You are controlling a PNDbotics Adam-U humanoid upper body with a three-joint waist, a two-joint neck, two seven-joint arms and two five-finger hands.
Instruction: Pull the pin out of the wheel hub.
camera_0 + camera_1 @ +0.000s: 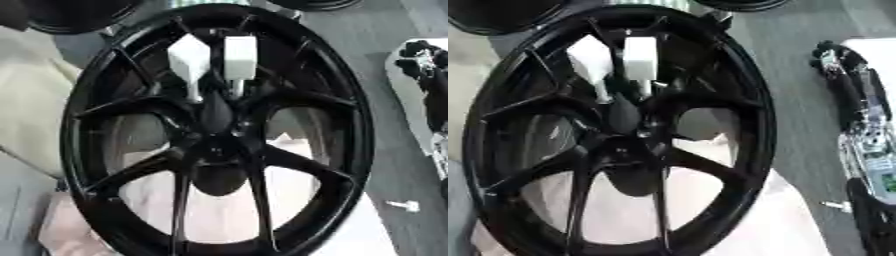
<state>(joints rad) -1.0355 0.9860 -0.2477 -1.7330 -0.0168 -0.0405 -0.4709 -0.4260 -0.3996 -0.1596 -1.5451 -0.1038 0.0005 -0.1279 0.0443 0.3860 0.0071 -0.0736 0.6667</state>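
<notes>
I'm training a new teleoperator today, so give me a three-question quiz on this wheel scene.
1. True or false: the right hand is touching the wheel.
2. How many white blocks sit near the top of the hub: A one, B two, C four?
3. Fill in: the wheel's spokes are coloured ____.

Key:
1. False; it rests apart, at the view's right edge.
2. B: a left block and a right block.
3. Black.
</notes>
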